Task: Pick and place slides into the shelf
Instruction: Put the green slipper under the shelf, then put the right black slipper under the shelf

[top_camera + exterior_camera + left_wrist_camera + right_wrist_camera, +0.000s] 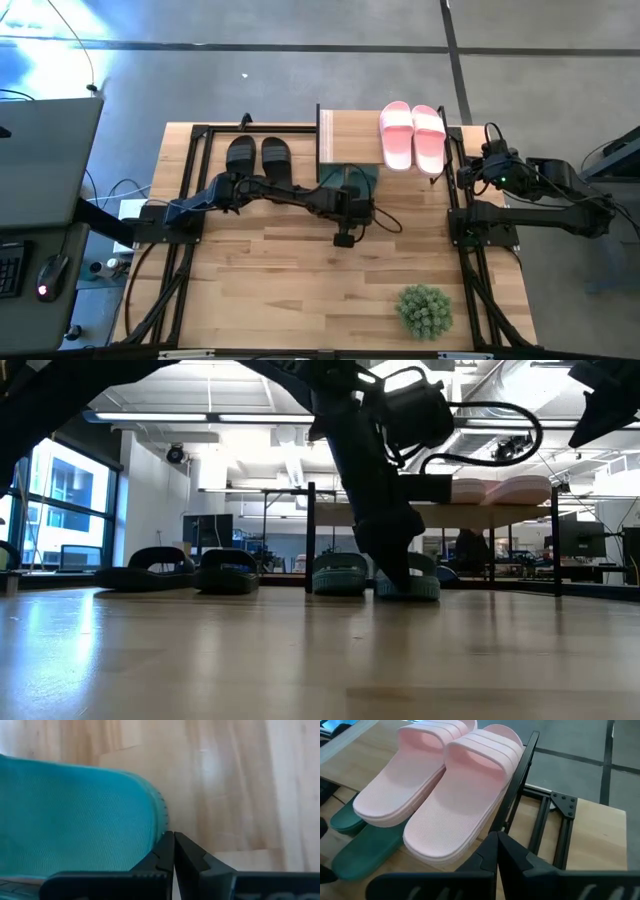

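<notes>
Crowding the shelf (350, 137) edge — left hand (173, 851) closed beside green slide (75, 815).

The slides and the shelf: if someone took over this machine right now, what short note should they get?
Left gripper: shut beside the green slides, apparently empty.
Right gripper: shut, empty, waiting near the shelf's right end.
Pink slides: on top of the shelf.
Green slides: on the table in front of the shelf, partly under it.
Black slides: on the table left of the shelf.
Left: green and black pairs.
</notes>
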`<state>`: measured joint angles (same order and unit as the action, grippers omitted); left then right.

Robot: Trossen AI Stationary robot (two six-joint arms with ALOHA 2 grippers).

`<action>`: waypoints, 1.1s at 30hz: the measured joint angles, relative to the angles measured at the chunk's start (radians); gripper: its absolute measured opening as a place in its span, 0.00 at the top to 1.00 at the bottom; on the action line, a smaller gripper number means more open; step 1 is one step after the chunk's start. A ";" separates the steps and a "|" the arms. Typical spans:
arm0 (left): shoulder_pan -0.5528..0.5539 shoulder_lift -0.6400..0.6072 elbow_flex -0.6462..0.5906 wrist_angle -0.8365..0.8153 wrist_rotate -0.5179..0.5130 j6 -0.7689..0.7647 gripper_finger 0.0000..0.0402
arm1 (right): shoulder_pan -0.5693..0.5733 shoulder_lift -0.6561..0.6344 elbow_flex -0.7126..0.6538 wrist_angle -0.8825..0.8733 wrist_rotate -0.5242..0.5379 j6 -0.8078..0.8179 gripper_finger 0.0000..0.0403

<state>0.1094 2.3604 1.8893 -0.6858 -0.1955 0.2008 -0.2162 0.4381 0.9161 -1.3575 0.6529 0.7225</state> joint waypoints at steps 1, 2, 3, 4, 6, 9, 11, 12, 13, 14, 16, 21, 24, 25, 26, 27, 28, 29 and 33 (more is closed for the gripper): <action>0.007 0.000 0.000 0.001 0.000 0.000 1.00 | 0.000 0.000 0.000 0.000 0.000 0.003 1.00; 0.012 0.000 0.000 0.001 0.000 0.000 1.00 | 0.000 0.000 0.000 0.000 0.000 0.002 1.00; 0.018 0.000 0.000 0.002 -0.001 0.000 1.00 | 0.000 0.000 0.000 0.000 0.000 0.003 1.00; 0.024 0.000 0.000 0.005 -0.001 -0.001 1.00 | 0.000 0.000 0.000 0.000 0.000 0.003 1.00; 0.036 0.000 0.000 0.007 -0.003 -0.002 1.00 | 0.000 0.000 0.000 0.000 0.000 0.003 1.00; 0.051 0.000 0.000 0.010 -0.008 -0.006 1.00 | 0.000 0.000 0.000 0.000 0.000 0.003 1.00; 0.058 0.000 0.000 0.013 -0.008 -0.007 1.00 | 0.000 0.000 0.000 0.000 0.000 0.002 1.00; 0.063 0.000 0.000 0.013 -0.009 -0.007 1.00 | 0.000 0.000 0.000 0.000 0.000 0.003 1.00; 0.068 0.000 0.000 0.013 -0.009 -0.007 1.00 | 0.000 0.000 0.000 0.000 0.000 0.002 1.00; 0.071 0.000 0.000 0.013 -0.009 -0.009 1.00 | 0.000 0.000 0.000 0.000 0.000 0.002 1.00; 0.077 0.000 0.000 0.015 -0.009 -0.018 1.00 | 0.000 0.000 0.000 0.000 0.000 0.002 1.00; 0.088 0.000 0.000 0.031 -0.008 -0.018 1.00 | 0.000 0.000 0.000 0.000 0.000 0.002 1.00; 0.088 0.000 0.000 0.042 -0.009 -0.005 1.00 | 0.000 0.000 0.000 0.000 0.000 0.002 1.00; 0.088 0.000 0.000 0.042 -0.009 -0.001 1.00 | 0.000 0.000 0.000 0.000 0.000 0.002 1.00; 0.088 0.000 0.000 0.042 -0.010 0.001 1.00 | 0.000 0.000 0.000 0.000 0.000 0.002 1.00; 0.088 0.000 0.000 0.042 -0.010 0.001 1.00 | 0.000 0.000 0.000 0.000 0.000 0.002 1.00; 0.088 0.000 0.000 0.042 -0.010 0.001 1.00 | 0.000 0.000 0.000 0.000 0.000 0.002 1.00; 0.087 0.000 0.000 0.042 -0.010 0.002 1.00 | 0.000 0.000 0.000 0.000 0.000 0.002 1.00; 0.084 0.000 0.000 0.037 0.045 0.011 1.00 | 0.000 0.000 0.000 0.000 0.000 0.002 1.00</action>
<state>0.1934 2.3604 1.8893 -0.6492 -0.1503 0.2122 -0.2161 0.4385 0.9161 -1.3575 0.6533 0.7250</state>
